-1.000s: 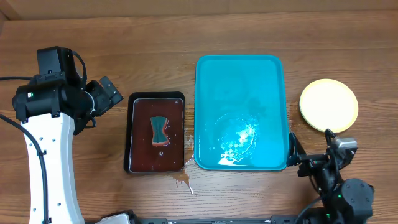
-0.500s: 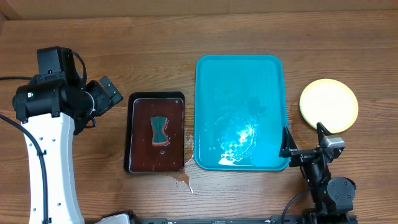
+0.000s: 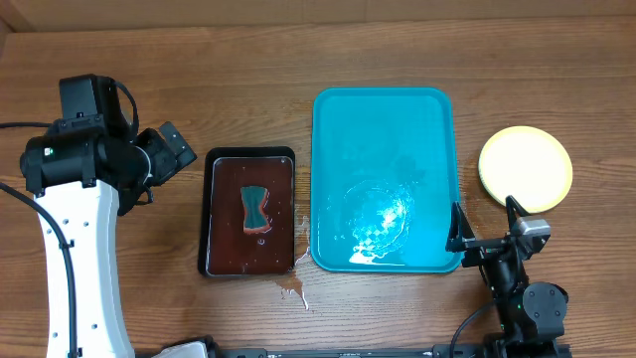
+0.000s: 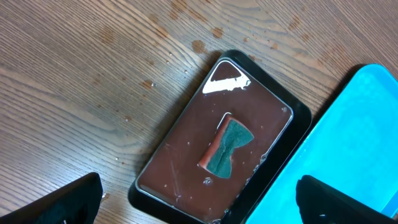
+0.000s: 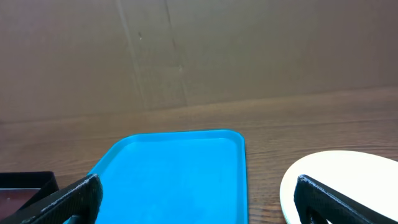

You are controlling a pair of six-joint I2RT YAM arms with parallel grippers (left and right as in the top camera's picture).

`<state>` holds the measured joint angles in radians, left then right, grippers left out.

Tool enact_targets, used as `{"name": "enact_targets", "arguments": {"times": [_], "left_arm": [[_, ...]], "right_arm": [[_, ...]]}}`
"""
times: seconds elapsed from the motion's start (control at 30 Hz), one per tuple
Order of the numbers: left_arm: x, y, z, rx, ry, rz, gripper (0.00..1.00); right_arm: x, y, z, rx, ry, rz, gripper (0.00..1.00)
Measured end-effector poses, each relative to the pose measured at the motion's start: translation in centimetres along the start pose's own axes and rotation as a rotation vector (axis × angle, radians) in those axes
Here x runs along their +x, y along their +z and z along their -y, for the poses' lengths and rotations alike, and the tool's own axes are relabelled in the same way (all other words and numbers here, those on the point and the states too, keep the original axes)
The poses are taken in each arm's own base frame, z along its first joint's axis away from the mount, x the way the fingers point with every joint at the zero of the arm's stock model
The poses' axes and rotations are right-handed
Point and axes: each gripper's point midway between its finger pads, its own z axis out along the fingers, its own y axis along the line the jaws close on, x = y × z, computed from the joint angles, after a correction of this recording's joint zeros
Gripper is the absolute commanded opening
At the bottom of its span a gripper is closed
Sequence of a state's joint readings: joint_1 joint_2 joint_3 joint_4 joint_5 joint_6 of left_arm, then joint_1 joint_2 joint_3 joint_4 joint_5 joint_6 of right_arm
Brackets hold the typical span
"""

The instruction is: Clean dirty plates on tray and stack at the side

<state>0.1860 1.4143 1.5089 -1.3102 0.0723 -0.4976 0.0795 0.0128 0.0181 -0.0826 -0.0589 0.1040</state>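
Note:
The turquoise tray lies at the table's centre, wet and with no plates on it; it also shows in the right wrist view and the left wrist view. A stack of pale yellow plates sits to its right, and its edge shows in the right wrist view. My left gripper is open and empty, above the table left of the black tray. My right gripper is open and empty at the tray's front right corner, beside the plates.
A black tray of dark liquid holds a green and red sponge, left of the turquoise tray; both show in the left wrist view, the tray and the sponge. Brown drips lie at its front. A cardboard wall stands behind.
My right arm moved slightly down and inward between one second and half a second ago. Nothing has moved since. The left arm is still.

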Motion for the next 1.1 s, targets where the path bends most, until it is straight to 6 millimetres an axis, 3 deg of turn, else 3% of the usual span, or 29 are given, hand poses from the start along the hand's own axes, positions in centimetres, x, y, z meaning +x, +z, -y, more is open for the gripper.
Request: {"name": "enact_targets", "arguments": {"times": [0.33, 0.47, 0.6, 0.7, 0.83, 0.97, 1.1], "left_arm": [[0.0, 0.0, 0.1, 0.001, 0.003, 0.0, 1.0], [1.0, -0.3, 1.5, 0.018, 0.061, 0.002, 1.0], [2.9, -3.1, 4.4, 0.078, 0.227, 0.09, 1.0], [2.6, -7.5, 6.3, 0.181, 0.309, 0.295, 1.0], [1.9, -12.5, 6.2, 0.297, 0.353, 0.548, 1.0], [2.6, -13.6, 5.3, 0.351, 0.421, 0.707, 1.0], [4.2, -11.7, 3.8, 0.374, 0.477, 0.77, 1.0]], "right_arm": [[0.0, 0.0, 0.0, 0.001, 0.0, 0.0, 1.0], [0.0, 0.0, 0.0, 0.001, 0.0, 0.0, 1.0], [0.0, 0.0, 0.0, 0.0, 0.0, 0.0, 1.0], [0.0, 0.0, 0.0, 0.0, 0.0, 0.0, 1.0], [0.0, 0.0, 0.0, 0.001, 0.0, 0.0, 1.0], [0.0, 0.0, 0.0, 0.001, 0.0, 0.0, 1.0], [0.0, 0.0, 0.0, 0.001, 0.0, 0.0, 1.0]]}}
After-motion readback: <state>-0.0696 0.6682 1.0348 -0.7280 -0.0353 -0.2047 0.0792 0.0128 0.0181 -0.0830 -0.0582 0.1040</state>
